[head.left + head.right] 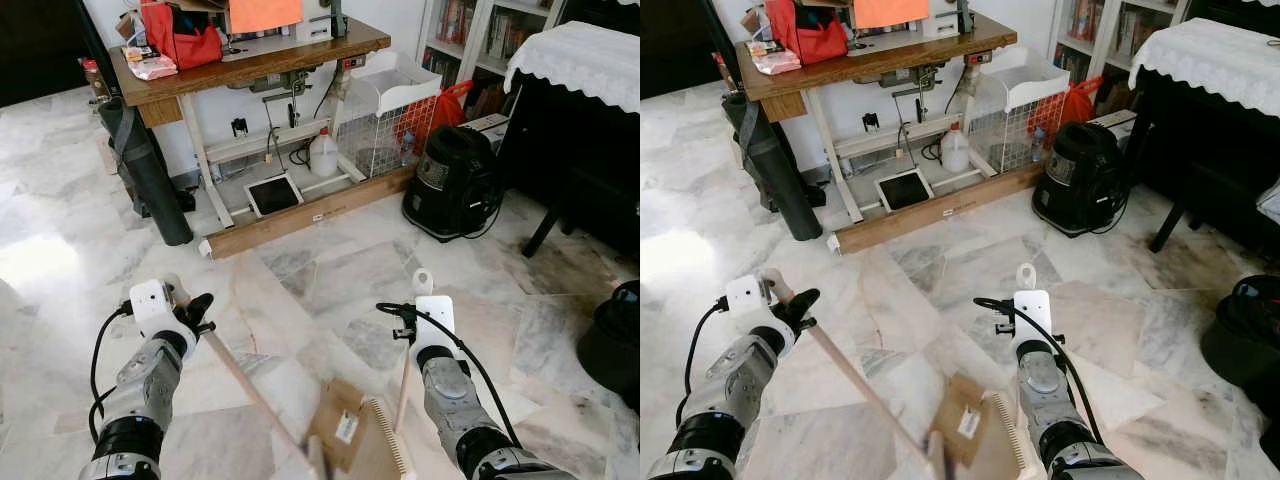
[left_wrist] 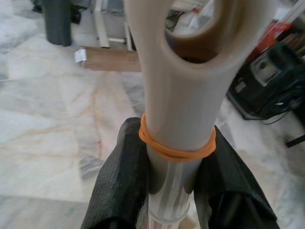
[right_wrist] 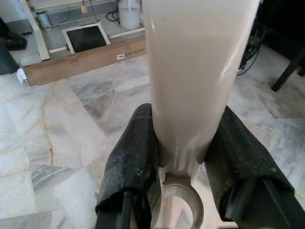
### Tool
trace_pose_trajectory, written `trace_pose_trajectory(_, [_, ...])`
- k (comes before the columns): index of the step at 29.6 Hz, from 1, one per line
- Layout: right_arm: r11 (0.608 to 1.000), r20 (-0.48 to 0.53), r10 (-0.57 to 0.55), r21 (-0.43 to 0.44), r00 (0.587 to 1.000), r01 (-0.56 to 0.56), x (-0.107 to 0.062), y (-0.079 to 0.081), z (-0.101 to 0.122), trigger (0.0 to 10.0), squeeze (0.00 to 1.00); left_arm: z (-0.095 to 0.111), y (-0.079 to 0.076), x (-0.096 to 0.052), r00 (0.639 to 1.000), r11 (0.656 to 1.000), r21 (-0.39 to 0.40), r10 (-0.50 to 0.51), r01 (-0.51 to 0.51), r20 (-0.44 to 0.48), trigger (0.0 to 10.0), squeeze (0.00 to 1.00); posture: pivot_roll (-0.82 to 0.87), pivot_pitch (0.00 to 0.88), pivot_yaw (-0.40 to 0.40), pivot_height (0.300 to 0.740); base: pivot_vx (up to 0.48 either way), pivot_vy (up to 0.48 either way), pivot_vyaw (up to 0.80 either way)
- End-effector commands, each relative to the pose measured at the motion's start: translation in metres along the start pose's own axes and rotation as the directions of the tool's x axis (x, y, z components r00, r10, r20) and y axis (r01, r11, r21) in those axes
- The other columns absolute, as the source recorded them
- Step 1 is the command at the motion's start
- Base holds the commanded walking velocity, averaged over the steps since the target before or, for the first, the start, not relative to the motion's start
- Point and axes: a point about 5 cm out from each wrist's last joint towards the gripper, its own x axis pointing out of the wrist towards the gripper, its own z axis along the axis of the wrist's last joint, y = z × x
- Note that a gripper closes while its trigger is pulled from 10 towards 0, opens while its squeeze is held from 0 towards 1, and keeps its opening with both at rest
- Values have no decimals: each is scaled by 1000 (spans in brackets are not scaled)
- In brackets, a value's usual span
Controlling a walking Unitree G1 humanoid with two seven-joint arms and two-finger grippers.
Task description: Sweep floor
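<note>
Leftmost, your left gripper (image 1: 197, 312) is closed on the upper end of the broom handle (image 1: 245, 385); in the left wrist view both black fingers (image 2: 119, 186) press against the pale shaft just below an orange rubber band (image 2: 176, 149), with the handle's hanging loop above it. From that grip the handle slants right and toward you, down to the near edge of the head views. At centre near, a piece of brown cardboard (image 1: 345, 432) with a white label lies on the marble floor (image 1: 70, 250), touching the dustpan (image 1: 385, 450), whose toothed edge stands just right of it. To the right, your right gripper (image 1: 420, 312) is closed on the dustpan handle (image 1: 404, 385); the right wrist view shows a finger (image 3: 131, 157) on either side of the cream handle, and its hanging loop (image 1: 423, 281) rises above the gripper in the left eye view. Farther off, from left to right: a dark rolled mat (image 1: 145, 160) leaning at the table's left end, a sewing table (image 1: 250, 62) carrying a red bag (image 1: 180, 35), a long cardboard box (image 1: 300, 218) lying on the floor along its front, a white wire cage (image 1: 385, 115), a black vacuum cleaner (image 1: 455, 180), and a piano under a white lace cover (image 1: 585, 60) at far right.
</note>
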Motion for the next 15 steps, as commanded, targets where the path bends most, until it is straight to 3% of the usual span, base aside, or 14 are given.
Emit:
trace_pose_trajectory(1, [1000,8,2,-7,1000,-2,1,0,3,10000,0,15,-7,3,998,999,-22,-37,38,50,10000,0,75,3,34,740,0,0,0])
trace_pose_trajectory(7, [1000,11,0,-9,1000,0,2,0,4,10000,0,17,-10,3,997,998,-11,-58,59,47,10000,0,77,1,34,740,0,0,0])
trace_pose_trajectory(12, [1000,7,-2,-13,1000,2,2,0,3,10000,0,26,-12,1,994,994,91,-70,62,81,10000,0,81,0,34,740,0,0,0])
trace_pose_trajectory(15, [1000,5,-2,-15,1000,2,2,0,3,10000,0,50,-17,-3,976,986,151,-96,67,194,10000,0,80,0,36,740,0,0,0])
